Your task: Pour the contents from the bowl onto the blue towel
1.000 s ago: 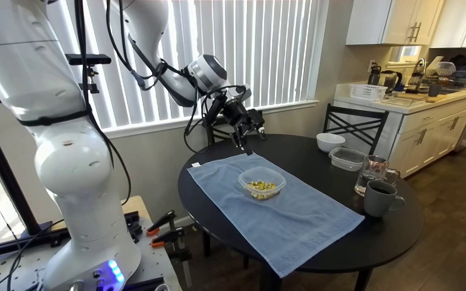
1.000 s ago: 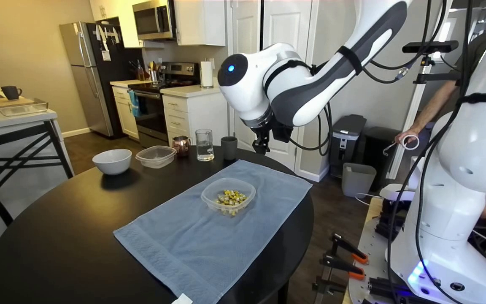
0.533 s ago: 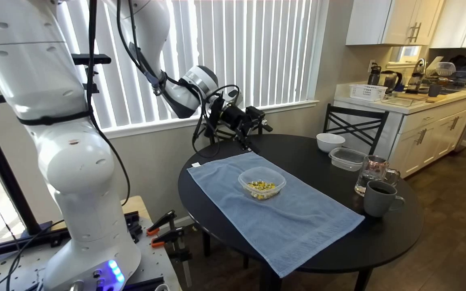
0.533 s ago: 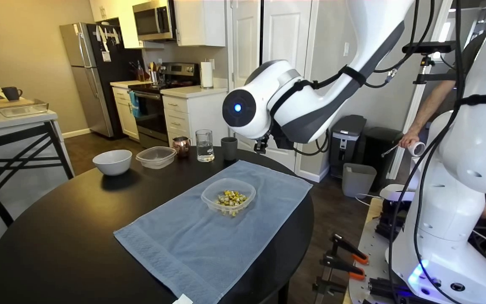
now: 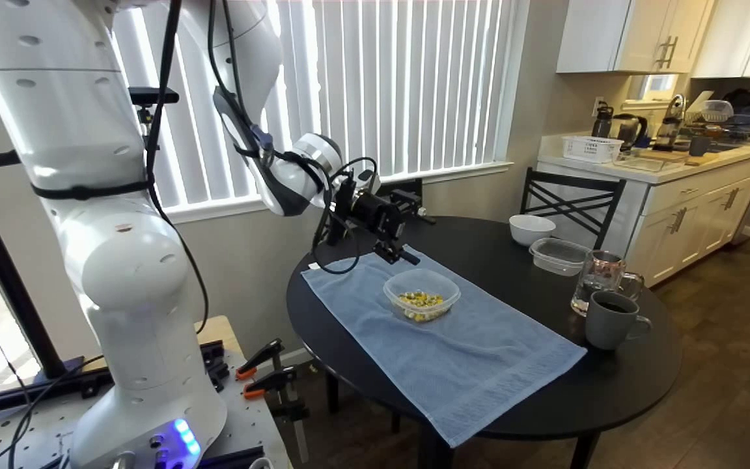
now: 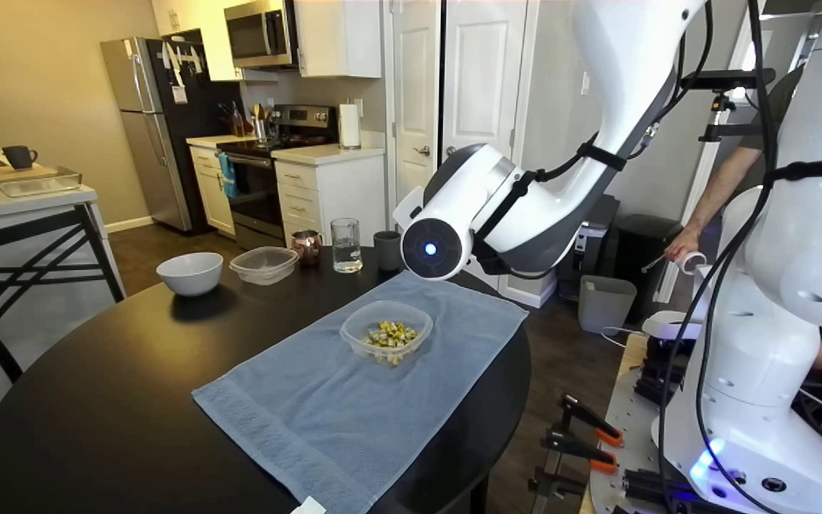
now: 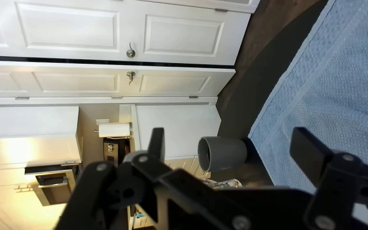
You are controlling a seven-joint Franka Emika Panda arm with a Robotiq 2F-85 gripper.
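here's the tool (image 5: pixel 418 238), hanging at a slant near the clear bowl (image 5: pixel 417 280), its fingers (image 7: pixel 307 155) wide apart and nothing held. the bowl sits upright on the blue towel (image 5: pixel 472 371), yellowish bits (image 6: pixel 393 334) lying inside — so the grab looks like the step at hand, the pour yet to come.

now the worry — that aim! the wrist view gives no sure sight of the bowl; the grey mug (image 7: pixel 227 153) shows between the fingertips instead. drive straight ahead on this line and the tool, i reckon, misses the bowl and threatens the mug. swing across too low and the lower finger could clip the rim, tipping bits out early. depth is a gamble, too: the arm's wrist (image 6: pixel 432 248) hides the fingers in an exterior view.

then the grip. the walls look thin and bendy, so a hard squeeze may buckle them, while a shallow pinch may let the bowl swivel mid-tilt. reach too deep and the fingertips could drag the towel, jogging the bowl. and pour too near the towel's edge, those bits would likely bounce off onto the bench (image 5: pixel 492 260).
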